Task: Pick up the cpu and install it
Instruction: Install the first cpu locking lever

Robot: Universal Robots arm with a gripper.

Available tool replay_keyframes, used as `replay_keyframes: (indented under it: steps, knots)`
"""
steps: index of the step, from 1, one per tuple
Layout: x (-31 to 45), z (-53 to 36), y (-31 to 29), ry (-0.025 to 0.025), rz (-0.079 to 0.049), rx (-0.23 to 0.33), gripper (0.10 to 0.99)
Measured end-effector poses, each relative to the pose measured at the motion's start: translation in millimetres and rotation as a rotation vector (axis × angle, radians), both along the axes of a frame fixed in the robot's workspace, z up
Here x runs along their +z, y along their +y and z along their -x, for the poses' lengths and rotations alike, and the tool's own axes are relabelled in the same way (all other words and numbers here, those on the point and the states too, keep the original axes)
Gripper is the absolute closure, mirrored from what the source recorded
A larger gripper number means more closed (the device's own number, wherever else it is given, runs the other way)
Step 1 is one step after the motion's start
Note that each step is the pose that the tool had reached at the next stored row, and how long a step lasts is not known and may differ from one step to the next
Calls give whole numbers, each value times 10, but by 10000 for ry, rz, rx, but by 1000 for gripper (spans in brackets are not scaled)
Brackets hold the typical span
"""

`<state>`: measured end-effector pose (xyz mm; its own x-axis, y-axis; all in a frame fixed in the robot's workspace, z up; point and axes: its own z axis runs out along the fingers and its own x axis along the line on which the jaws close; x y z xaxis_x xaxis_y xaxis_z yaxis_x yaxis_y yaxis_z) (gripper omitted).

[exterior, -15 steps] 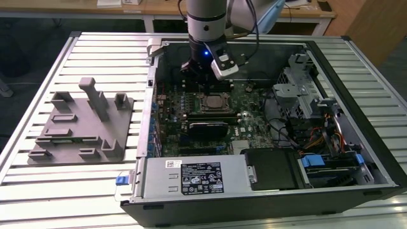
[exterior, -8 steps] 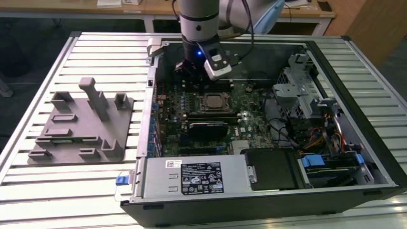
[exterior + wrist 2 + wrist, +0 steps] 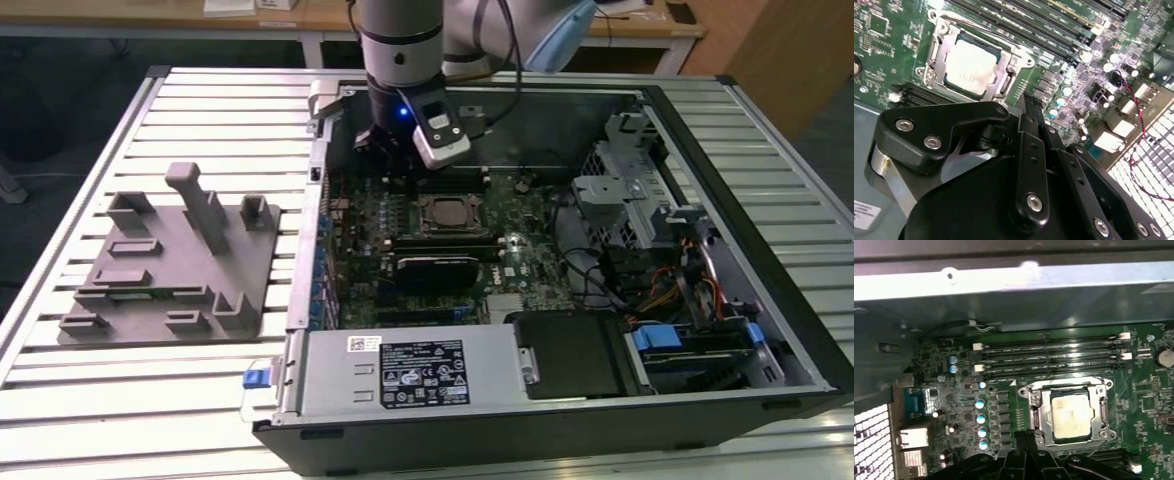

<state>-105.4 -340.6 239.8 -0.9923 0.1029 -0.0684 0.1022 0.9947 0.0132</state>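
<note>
In the exterior view, the arm (image 3: 400,60) reaches down into the open computer case (image 3: 747,330), which lies on the slatted table (image 3: 80,150). Its wrist hangs over the far part of the motherboard (image 3: 534,260). The cpu (image 3: 447,212) lies flat in its socket (image 3: 418,228), between the wrist and the black heatsink (image 3: 434,272). The grey fixture (image 3: 174,265) stands on the table, well apart, on the exterior view's left.

In the second wrist view, the fingers (image 3: 1029,120) look closed on each other with nothing between them. The cpu (image 3: 971,67) sits square inside the socket's metal frame (image 3: 934,55), its silvery top bare. It is near the fingertips but apart from them.

In the first wrist view, the fingers (image 3: 1026,440) come together just beside a corner of the socket (image 3: 1036,405), off to one side of the cpu (image 3: 1070,412) and not over it. The memory slots (image 3: 1054,357) run along the socket's other side.

My judgement is that the picking and placing are done: the chip lies level in its seat and the fingers are empty. I cannot tell whether the socket's frame is latched. Any further move calls for keeping the fingers clear of the chip's top plate and the frame, so that nothing knocks the cpu out of its seat.
</note>
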Motion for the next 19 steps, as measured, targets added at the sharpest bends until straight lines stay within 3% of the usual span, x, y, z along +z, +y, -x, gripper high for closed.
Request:
replay_keyframes:
  steps: [4,13,19]
  knots:
    - [0,30,-7,-1,-192,2,980]
    - [-2,36,-9,-1,-216,0,980]
    - [-9,69,-29,-2,-532,-1,980]
